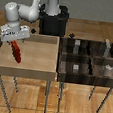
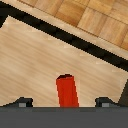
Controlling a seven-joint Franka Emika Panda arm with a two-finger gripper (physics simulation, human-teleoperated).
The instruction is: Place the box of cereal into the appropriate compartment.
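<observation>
1. No brand, label or writing can be read on anything; the renders are coarse and every surface is plain.
2. In the exterior view, thin metal legs [image 1: 47, 99] fill the lower frame under two tables, and their feet end above the bottom edge.
3. At centre left lies a light wooden tray [image 1: 35, 55] with raised rims. The box of cereal [image 1: 16, 51] hangs over its left part as a small red shape, tilted, its upper end in the gripper [image 1: 14, 41]. Whether its lower end touches the tray floor cannot be told.
4. The fingers are clamped on the red box. In the wrist view the box of cereal [image 2: 67, 91] rises from the bottom centre between two dark fingertips [image 2: 22, 102], and its lower part is hidden behind the grey gripper body.
5. At centre right sits a dark compartment organiser [image 1: 88, 71] holding small grey items too blurred to identify.
6. At the upper left, the white arm [image 1: 28, 11] bends down from a black base [image 1: 53, 22]; its top is cut off.
</observation>
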